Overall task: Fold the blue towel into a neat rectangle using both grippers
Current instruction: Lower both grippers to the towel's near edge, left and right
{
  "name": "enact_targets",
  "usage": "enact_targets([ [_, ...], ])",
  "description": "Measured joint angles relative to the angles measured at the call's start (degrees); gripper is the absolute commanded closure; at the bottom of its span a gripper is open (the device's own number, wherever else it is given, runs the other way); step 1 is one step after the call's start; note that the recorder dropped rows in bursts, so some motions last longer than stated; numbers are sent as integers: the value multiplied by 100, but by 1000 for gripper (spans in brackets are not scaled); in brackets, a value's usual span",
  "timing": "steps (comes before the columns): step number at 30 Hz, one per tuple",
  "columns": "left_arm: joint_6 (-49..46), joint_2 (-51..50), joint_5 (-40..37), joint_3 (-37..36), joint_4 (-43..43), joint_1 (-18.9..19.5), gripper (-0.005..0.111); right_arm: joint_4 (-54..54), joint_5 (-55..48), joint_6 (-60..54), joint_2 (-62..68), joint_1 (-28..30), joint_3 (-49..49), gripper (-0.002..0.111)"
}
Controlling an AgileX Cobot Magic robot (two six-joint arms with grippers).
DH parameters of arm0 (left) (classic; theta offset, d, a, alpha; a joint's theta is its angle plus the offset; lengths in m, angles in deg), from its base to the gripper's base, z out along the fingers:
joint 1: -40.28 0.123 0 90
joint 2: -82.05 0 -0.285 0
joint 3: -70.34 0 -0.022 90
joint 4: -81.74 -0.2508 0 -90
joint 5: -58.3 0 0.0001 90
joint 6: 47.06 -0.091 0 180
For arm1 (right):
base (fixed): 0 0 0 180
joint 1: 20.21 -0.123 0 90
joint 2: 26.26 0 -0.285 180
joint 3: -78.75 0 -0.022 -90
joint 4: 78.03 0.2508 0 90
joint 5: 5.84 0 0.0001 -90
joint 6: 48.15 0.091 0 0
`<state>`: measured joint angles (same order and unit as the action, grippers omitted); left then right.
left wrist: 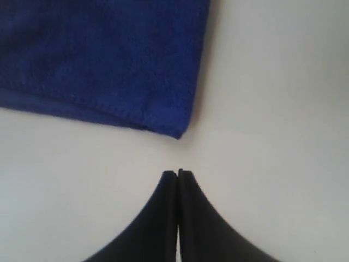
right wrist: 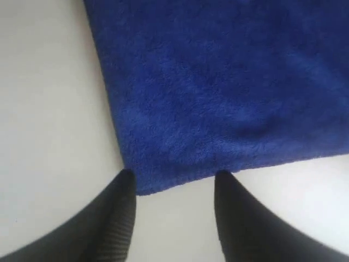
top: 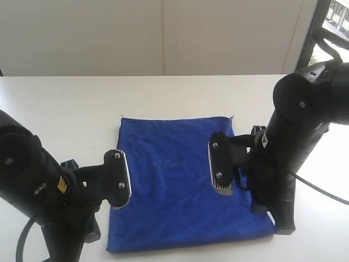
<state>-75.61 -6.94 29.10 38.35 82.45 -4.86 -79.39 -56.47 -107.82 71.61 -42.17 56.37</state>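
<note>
The blue towel (top: 174, 180) lies spread flat on the white table (top: 65, 109), a rough square with loose threads at its far corners. In the left wrist view my left gripper (left wrist: 178, 173) is shut with nothing in it, its tips a short way off a towel corner (left wrist: 177, 128). In the right wrist view my right gripper (right wrist: 173, 177) stands open, its two fingertips (right wrist: 126, 180) set either side of another towel corner (right wrist: 152, 180), level with the towel's edge. In the exterior view both arms' wrists hang over the towel's left and right sides, and the fingers are hidden there.
A pale wall (top: 163, 33) runs behind the table, with a window frame (top: 311, 38) at the far right. Black cables (top: 322, 188) trail from the right arm. Bare white table surrounds the towel on all sides.
</note>
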Motion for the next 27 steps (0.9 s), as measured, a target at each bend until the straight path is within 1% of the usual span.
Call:
enact_targets([
  [4,-518,0,385,-9,121,0,82,-11,-124,-244,114,0,-21,62],
  [6,-729,-13,421,-9,145,0,68,-40,-124,-259,125,0,-109,61],
  [8,-820,-88,435,-9,145,0,55,-99,-60,-282,137,0,-264,58],
  [9,-853,-156,446,-9,145,0,50,-132,-11,-282,137,0,-337,55],
  [11,-862,-311,495,-9,145,0,45,-217,201,-292,137,0,-504,51],
  [16,-941,-745,586,-13,155,0,45,-343,838,-292,137,0,-825,50],
  [22,-1006,-1003,629,-13,206,0,45,-412,1228,-305,137,0,-963,50],
  [27,-1479,-1016,786,-13,648,0,45,-461,1277,-305,137,0,-1001,50],
])
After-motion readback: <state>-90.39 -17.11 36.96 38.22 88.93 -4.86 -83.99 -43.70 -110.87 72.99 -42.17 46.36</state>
